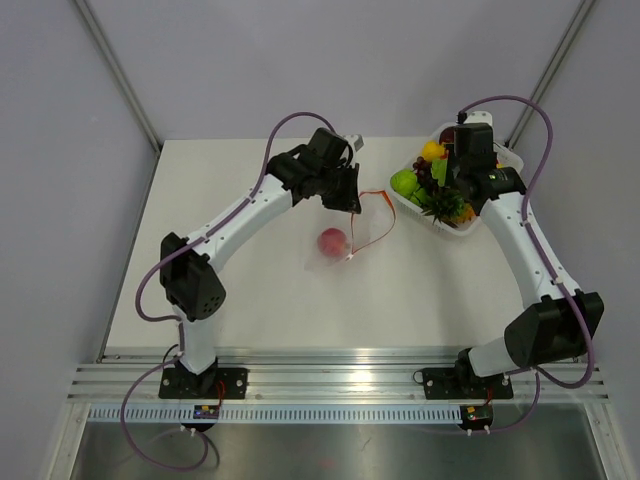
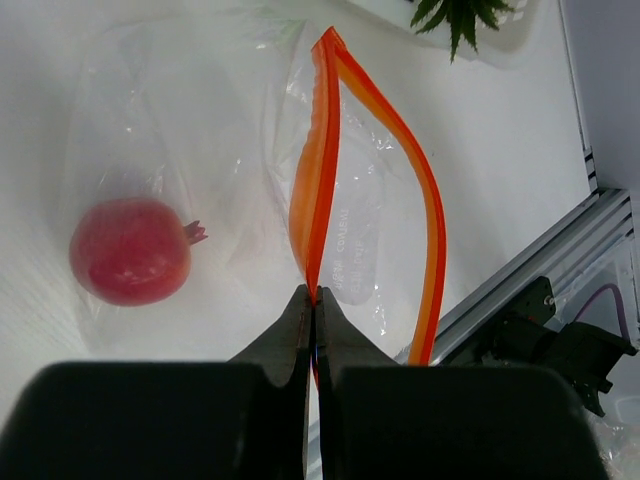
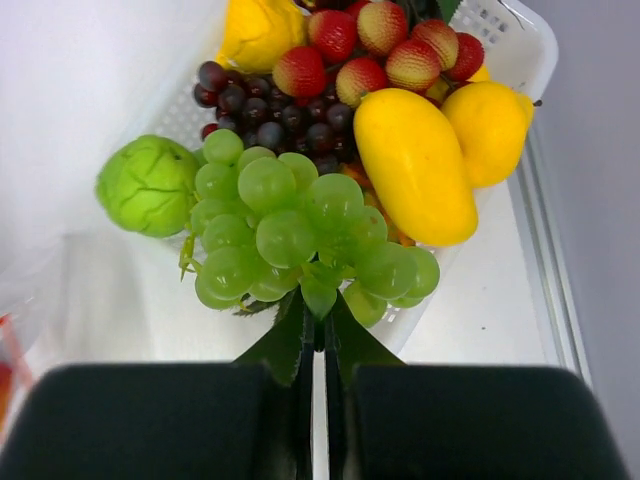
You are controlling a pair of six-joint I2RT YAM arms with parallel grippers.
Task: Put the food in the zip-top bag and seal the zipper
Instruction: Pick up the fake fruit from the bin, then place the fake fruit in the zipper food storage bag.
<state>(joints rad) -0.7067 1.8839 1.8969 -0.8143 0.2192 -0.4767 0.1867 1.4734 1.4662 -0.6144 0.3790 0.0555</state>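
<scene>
The clear zip-top bag [image 1: 345, 243] lies mid-table with its mouth open. A red round toy fruit [image 1: 332, 241] sits inside it and also shows in the left wrist view [image 2: 130, 250]. My left gripper [image 1: 352, 205] [image 2: 314, 297] is shut on one side of the orange-red zipper [image 2: 320, 170] and holds that lip up. The other lip [image 2: 425, 200] bows away. My right gripper [image 1: 447, 195] [image 3: 322, 305] is over the white tray [image 1: 455, 228], shut on the leafy stem of a green grape bunch [image 3: 290, 230].
The tray [image 3: 500, 25] at the back right holds a yellow mango [image 3: 415, 160], a lemon [image 3: 490, 125], a green lumpy fruit [image 3: 150, 185], dark grapes [image 3: 270, 100] and red berries [image 3: 380, 50]. The metal rail [image 2: 560, 260] runs along the table's near edge.
</scene>
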